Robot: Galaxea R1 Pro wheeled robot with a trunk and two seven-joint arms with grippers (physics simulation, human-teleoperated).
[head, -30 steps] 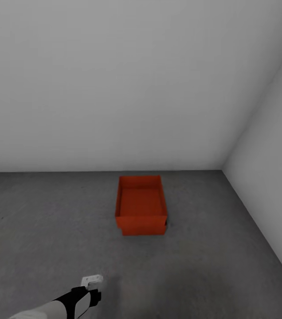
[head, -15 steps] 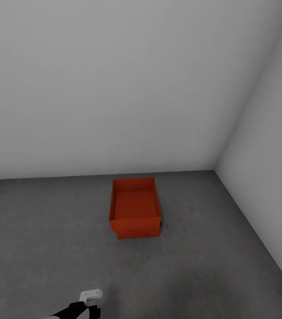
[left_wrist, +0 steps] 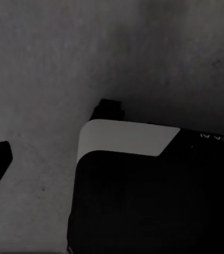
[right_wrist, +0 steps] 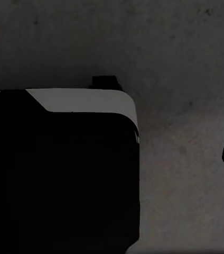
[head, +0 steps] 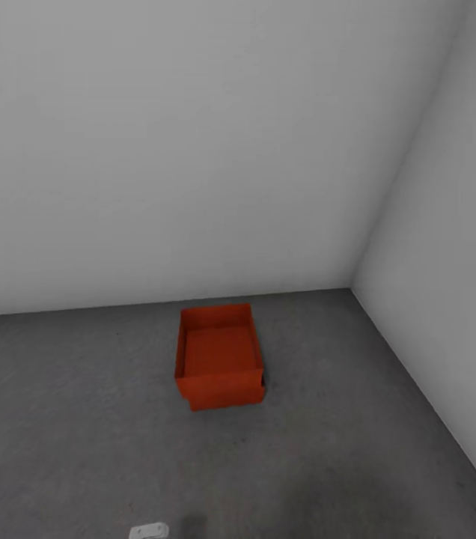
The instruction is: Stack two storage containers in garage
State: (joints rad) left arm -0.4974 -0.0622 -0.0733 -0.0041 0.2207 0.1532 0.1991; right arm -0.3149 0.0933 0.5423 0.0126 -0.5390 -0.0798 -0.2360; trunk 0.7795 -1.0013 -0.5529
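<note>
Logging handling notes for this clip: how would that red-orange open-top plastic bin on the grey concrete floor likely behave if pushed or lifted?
The red-orange rectangular plastic bin looks stiff: its low walls stand straight. It seems to sit on a second bin whose edge juts below its front, so a push might slide it off. Empty and open, it is probably light; the speckled concrete floor may resist sliding.

Lower container (head: 223,399) mostly hidden beneath the upper container (head: 218,352).

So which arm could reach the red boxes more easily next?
Probably the left. The tip of the left arm shows at the bottom of the head view, on the same side as the red boxes, which sit far ahead on the grey floor. Neither arm is close yet.
</note>
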